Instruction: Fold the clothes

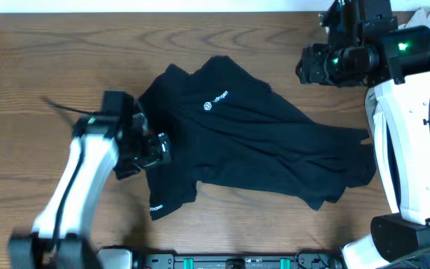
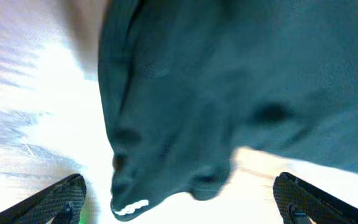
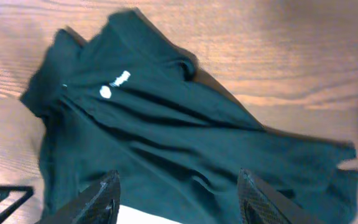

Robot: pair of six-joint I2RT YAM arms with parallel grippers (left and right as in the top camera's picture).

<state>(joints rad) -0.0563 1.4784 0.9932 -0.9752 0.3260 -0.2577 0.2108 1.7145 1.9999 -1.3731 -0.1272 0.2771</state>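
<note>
The clothes (image 1: 260, 146) are one black T-shirt lying crumpled across the wooden table, with a small white logo (image 1: 215, 101) facing up. My left gripper (image 1: 159, 148) stands open at the shirt's left edge, low over the table. In the left wrist view a hem corner with white print (image 2: 131, 208) lies between the spread fingers (image 2: 61, 200), untouched. My right gripper (image 1: 304, 66) hangs open, high over the bare table beyond the shirt's upper right side. The right wrist view looks down on the whole shirt (image 3: 166, 137) from above, and nothing is between that gripper's fingertips (image 3: 179, 193).
The right arm's white body (image 1: 402, 149) stands along the shirt's right end. A black rail (image 1: 237, 261) runs along the table's front edge. Bare wood (image 1: 36, 60) shows left of and behind the shirt.
</note>
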